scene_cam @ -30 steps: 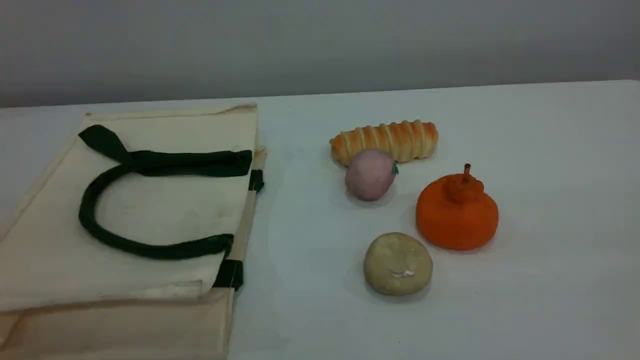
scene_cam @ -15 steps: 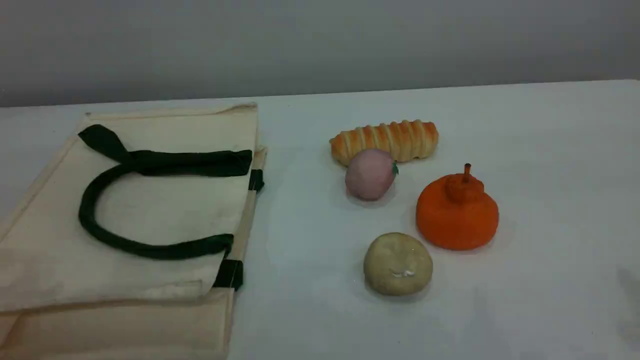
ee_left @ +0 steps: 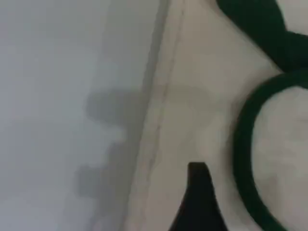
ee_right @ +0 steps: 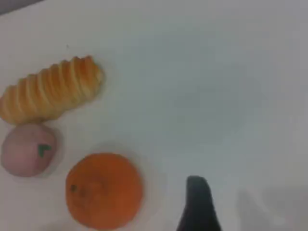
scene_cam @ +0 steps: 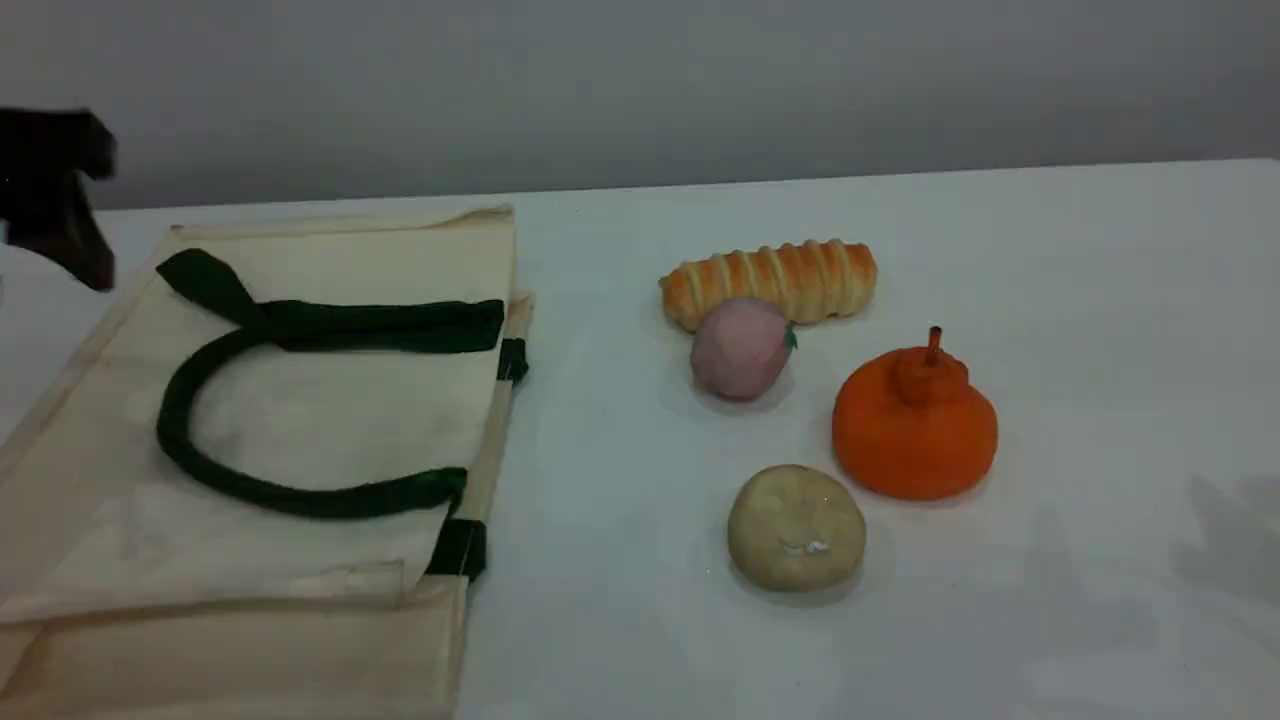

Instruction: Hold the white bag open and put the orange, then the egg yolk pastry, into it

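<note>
Now your left gripper (scene_cam: 60, 200) has entered at the far-left edge above the white bag (scene_cam: 300, 420), jaws wide and empty. Your right gripper (ee_right: 197, 204), also wide, hovers beside the orange (scene_cam: 915, 420). You have nothing packed yet: bag flat, egg yolk pastry (scene_cam: 796, 527) untouched.

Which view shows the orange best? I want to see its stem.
The scene view: the orange sits whole, stem up. The right wrist view shows it from above, blurred, stem unclear. The left wrist view misses it.
</note>
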Robot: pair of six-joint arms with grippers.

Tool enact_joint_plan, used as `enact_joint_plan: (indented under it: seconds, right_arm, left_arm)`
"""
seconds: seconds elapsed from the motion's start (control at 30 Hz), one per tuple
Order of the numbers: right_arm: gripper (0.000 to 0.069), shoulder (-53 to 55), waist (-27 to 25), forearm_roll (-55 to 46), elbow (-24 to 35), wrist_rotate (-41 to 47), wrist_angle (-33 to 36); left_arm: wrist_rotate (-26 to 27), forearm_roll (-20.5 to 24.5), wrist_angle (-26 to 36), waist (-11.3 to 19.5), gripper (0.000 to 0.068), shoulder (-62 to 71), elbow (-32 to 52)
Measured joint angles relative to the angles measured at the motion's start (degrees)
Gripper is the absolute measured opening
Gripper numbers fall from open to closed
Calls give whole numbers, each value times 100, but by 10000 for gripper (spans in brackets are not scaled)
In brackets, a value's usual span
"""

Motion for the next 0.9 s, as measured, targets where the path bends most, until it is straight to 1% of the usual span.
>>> enact_joint_plan:
  seconds: [0.13, 0.23, 0.33, 0.43, 0.5, 0.73, 0.83, 0.9]
  right_arm:
    - [460, 95, 0, 0, 0, -5, -141]
    - [460, 158, 0, 0, 0, -5, -226]
    - [460, 162, 0, 0, 0, -5, -260]
    - [460, 162, 0, 19, -6, 0, -288]
    - [460, 162, 0, 19, -6, 0, -288]
    - [460, 157, 0, 19, -6, 0, -218]
    - [460, 157, 0, 19, -6, -4, -193]
    - [460, 157, 0, 39, -6, -4, -184]
  left_arm:
    - [159, -6, 45, -8, 474, 637, -324]
    - [165, -34, 115, -19, 473, 1007, -490]
    - [271, -65, 133, -104, 473, 1273, -506]
    - [352, -125, 19, -166, 473, 1501, -506]
    - [453, -170, -30, -172, 473, 1659, -506]
    - [450, -170, -112, -172, 473, 2101, -506]
    - [450, -165, -119, -172, 451, 2202, -506]
    - [450, -165, -113, -172, 407, 2213, -506]
